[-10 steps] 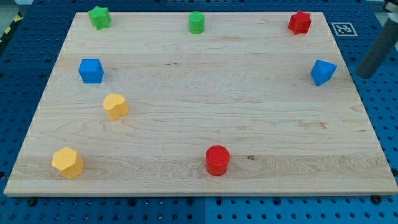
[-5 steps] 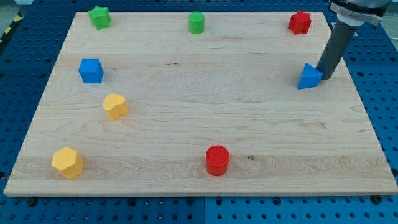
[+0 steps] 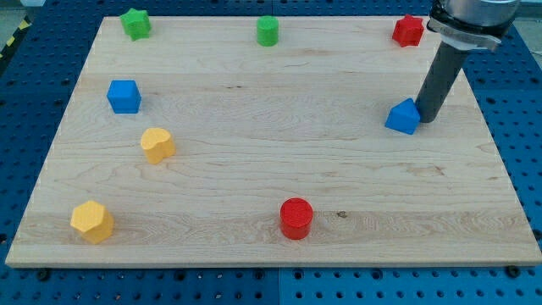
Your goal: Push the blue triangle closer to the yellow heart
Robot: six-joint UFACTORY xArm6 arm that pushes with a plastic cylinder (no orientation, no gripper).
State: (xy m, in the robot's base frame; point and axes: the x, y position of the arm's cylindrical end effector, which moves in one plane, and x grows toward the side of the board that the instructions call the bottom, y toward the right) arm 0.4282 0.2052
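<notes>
The blue triangle (image 3: 403, 117) lies on the wooden board (image 3: 271, 169) at the view's right. My tip (image 3: 424, 118) touches its right side; the dark rod rises from there toward the view's top right. The yellow heart (image 3: 157, 145) lies far off at the view's left, below the blue cube (image 3: 124, 96).
A yellow hexagon (image 3: 91, 221) sits at the bottom left and a red cylinder (image 3: 296, 218) at the bottom middle. Along the top edge are a green star (image 3: 135, 23), a green cylinder (image 3: 268, 30) and a red star (image 3: 407, 30).
My tip came in from the right edge, met the blue triangle and pushed it left and slightly down. The other blocks have not moved.
</notes>
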